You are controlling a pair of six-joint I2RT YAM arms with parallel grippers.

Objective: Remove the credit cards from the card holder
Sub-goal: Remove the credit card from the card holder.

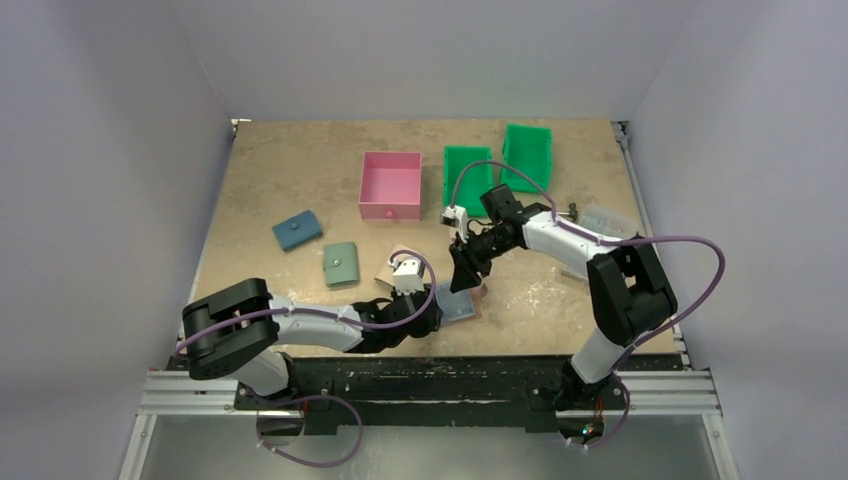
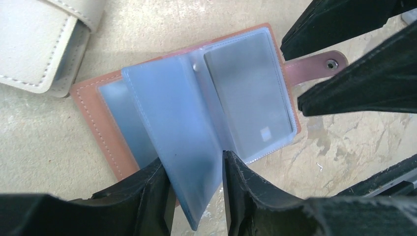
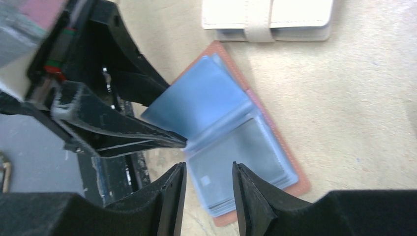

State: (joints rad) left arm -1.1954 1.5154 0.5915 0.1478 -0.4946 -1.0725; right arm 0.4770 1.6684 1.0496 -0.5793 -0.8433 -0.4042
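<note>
One card holder [image 2: 93, 105] lies opened flat at the front of the table [image 1: 290, 160], between the left pincer [image 2: 196, 160] and the right pincer [image 3: 209, 169]. Its length slants across the left wrist view, snap tab toward the right pincer, whose fingers stand apart on nothing. One pale grey card [image 2: 248, 93] shows in a sleeve. The left pincer straddles one raised blue sleeve leaf [image 2: 172, 113]; whether it pinches, I cannot tell. One beige wallet [image 2: 34, 44] lies just beside

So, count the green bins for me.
2. One green bin sits just right of the pink box; the second green bin sits right of that, toward the far edge. None seems hidden.
</note>
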